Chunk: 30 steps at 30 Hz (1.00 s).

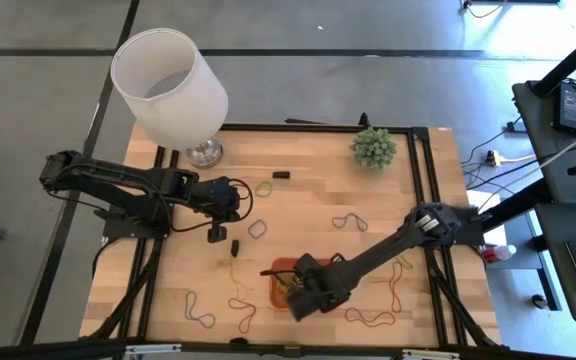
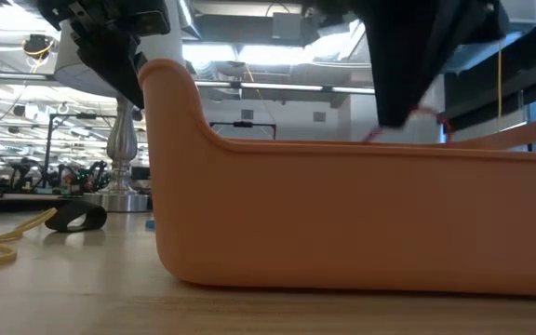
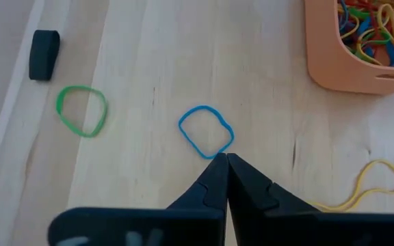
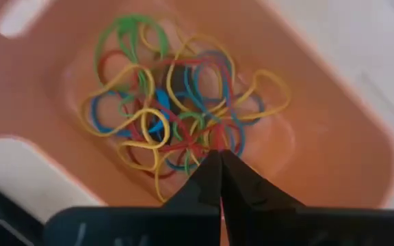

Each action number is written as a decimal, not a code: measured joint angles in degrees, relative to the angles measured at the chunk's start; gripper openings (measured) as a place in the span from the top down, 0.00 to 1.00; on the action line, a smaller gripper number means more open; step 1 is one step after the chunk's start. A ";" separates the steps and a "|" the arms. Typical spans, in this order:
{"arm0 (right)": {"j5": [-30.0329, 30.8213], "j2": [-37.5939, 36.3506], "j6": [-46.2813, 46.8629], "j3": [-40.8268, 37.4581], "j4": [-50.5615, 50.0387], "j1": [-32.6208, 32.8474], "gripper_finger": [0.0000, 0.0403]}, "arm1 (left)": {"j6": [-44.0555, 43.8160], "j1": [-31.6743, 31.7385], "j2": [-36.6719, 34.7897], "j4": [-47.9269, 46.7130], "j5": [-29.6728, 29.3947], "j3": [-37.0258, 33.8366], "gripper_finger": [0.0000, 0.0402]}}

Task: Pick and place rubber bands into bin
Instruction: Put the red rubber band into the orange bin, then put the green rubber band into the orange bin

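- Orange bin [image 1: 280,283], a shallow rounded tray, sits upright near the table's front edge.
- Tangled multicoloured rubber bands [image 4: 176,116] fill it.
- Blue band [image 3: 206,131] and green band [image 3: 81,109] lie flat beside the bin.

One orange bin [image 1: 286,283], one white lampshade [image 1: 170,85], one small green plant [image 1: 373,147], and two dark arms are visible.

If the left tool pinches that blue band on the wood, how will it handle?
The thin blue rubber band loop lies flat and slightly kinked, so it is probably floppy and light. Flush with the wooden table, it may slide rather than lift under the shut left tool.
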 joint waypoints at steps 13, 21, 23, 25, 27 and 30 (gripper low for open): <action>-2.20 2.43 6.02 -0.02 -2.53 -0.77 0.87 | 0.00 0.00 0.02 0.00 -1.16 0.00 1.00; -2.15 1.90 7.15 -0.02 -2.53 0.42 0.64 | -0.04 0.00 0.02 0.05 -0.70 0.00 0.98; -1.91 1.64 7.03 -0.02 -2.50 0.47 0.60 | -0.04 0.00 0.02 0.05 -0.69 0.00 0.98; -1.81 1.34 7.01 -0.02 -2.51 0.50 0.57 | -0.04 0.00 0.02 0.05 -0.70 0.00 0.97; -1.72 1.14 6.86 -0.02 -2.60 0.47 0.54 | -0.04 0.00 0.01 0.05 -0.68 0.00 0.97; -1.55 0.37 6.81 0.00 -3.17 0.45 0.53 | -0.02 0.00 0.02 0.08 -1.26 0.00 0.97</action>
